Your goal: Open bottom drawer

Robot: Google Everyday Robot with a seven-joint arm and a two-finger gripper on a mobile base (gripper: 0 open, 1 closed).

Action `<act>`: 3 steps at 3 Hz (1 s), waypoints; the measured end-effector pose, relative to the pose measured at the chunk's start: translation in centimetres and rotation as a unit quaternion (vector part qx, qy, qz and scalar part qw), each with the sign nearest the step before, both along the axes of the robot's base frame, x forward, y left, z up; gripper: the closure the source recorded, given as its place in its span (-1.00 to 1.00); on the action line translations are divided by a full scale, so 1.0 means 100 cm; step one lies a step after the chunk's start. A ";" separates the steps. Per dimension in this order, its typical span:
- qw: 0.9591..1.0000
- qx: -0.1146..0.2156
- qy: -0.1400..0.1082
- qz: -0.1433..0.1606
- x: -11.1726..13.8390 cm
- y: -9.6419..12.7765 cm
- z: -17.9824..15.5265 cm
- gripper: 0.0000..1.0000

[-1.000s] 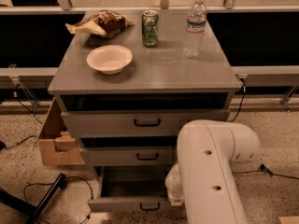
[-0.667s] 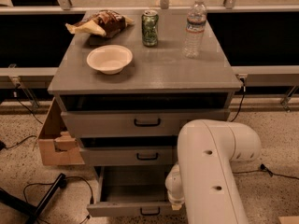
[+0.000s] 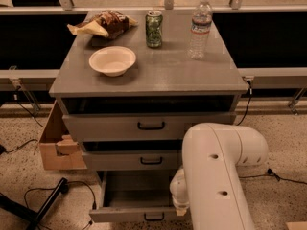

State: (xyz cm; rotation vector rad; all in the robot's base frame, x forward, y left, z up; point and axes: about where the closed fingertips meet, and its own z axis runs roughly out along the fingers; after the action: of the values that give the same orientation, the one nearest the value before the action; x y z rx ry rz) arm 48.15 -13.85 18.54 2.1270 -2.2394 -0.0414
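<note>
The bottom drawer [image 3: 129, 215] of the grey cabinet [image 3: 144, 80] stands pulled out toward me, its plain grey tray [image 3: 136, 190] showing. A small black bar handle [image 3: 154, 218] sits at the middle of its slim front. My white arm [image 3: 216, 176] reaches down in front of the cabinet's right side. My gripper [image 3: 180, 209] is at the right end of the drawer front, just right of the handle, mostly hidden behind the arm's wrist.
On the cabinet top lie a beige bowl [image 3: 112, 60], a chip bag [image 3: 104, 24], a green can [image 3: 154, 28] and a water bottle [image 3: 200, 28]. The two upper drawers stand slightly ajar. A cardboard box [image 3: 53, 145] sits left; cables [image 3: 53, 195] lie on the floor.
The bottom drawer has slid a little further out toward me. The arm has barely moved.
</note>
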 end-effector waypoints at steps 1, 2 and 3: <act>1.000 0.000 0.001 0.000 -0.001 0.000 -0.001 -0.25; 1.000 0.000 0.003 0.000 -0.003 0.000 -0.002 -0.72; 1.000 0.000 0.004 0.000 -0.004 -0.001 -0.003 -1.00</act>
State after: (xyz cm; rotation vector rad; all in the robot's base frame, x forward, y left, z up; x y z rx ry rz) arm 47.74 -13.91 18.23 2.1231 -2.2347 -0.0482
